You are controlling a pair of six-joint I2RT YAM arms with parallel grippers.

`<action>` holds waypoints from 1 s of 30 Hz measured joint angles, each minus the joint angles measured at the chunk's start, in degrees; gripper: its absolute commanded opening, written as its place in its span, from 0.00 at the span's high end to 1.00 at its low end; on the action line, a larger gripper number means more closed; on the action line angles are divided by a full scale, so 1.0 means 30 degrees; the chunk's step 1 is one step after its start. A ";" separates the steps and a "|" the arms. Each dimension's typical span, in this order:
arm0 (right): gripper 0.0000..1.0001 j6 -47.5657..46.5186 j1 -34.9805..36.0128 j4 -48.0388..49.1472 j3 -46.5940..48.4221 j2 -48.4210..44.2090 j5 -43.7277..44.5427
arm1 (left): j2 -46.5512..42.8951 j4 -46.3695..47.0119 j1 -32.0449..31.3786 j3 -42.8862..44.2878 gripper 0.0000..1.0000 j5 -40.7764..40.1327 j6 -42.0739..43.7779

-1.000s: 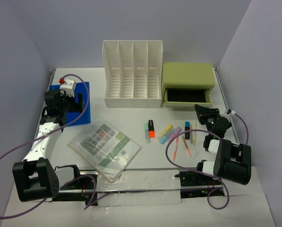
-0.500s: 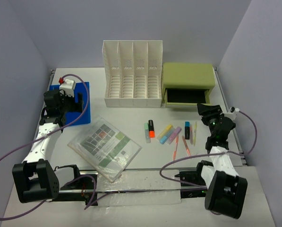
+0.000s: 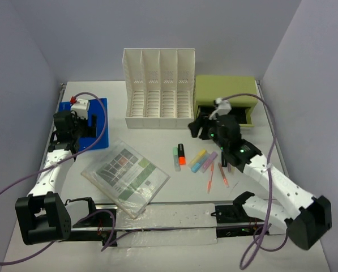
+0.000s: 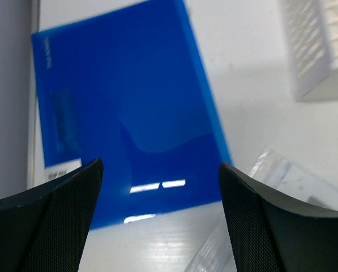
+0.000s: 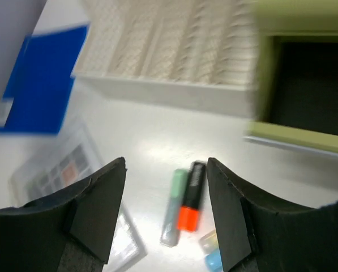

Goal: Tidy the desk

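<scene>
The desk (image 3: 157,139) is a white tabletop. My left gripper (image 3: 84,126) hangs open and empty over the blue folder (image 3: 92,127) at the left; in the left wrist view (image 4: 160,170) the folder (image 4: 123,113) fills the space between the fingers. My right gripper (image 3: 199,128) is open and empty above the desk, in front of the white file rack (image 3: 159,85) and the green drawer box (image 3: 225,101). In the right wrist view (image 5: 166,164) an orange-and-black highlighter (image 5: 190,198) and a green highlighter (image 5: 173,209) lie between the fingers, below them.
A clear plastic sleeve with a printed sheet (image 3: 125,174) lies at the front left. Several highlighters and pens (image 3: 211,163) lie in a loose row right of centre. The drawer of the green box stands open (image 3: 225,116). Purple cables loop over both arms.
My right arm has swung from the right edge of the desk leftward and forward, to a spot in front of the drawer box above the highlighters. The left arm has hardly moved.
</scene>
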 measured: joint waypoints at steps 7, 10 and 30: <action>0.39 -0.1104 0.4802 -0.3522 0.4193 0.7187 0.1141 | -0.2329 -0.0406 0.0854 -0.2824 0.11 -0.2724 0.0610; 0.40 -0.1203 0.5650 -0.5002 0.5515 1.0497 0.1585 | -0.3284 -0.0473 0.1210 -0.3617 0.11 -0.2937 0.0731; 0.55 -0.0477 0.6153 -0.6650 0.5782 1.5315 0.2385 | -0.3240 -0.0370 0.1283 -0.4069 0.12 -0.2930 0.0783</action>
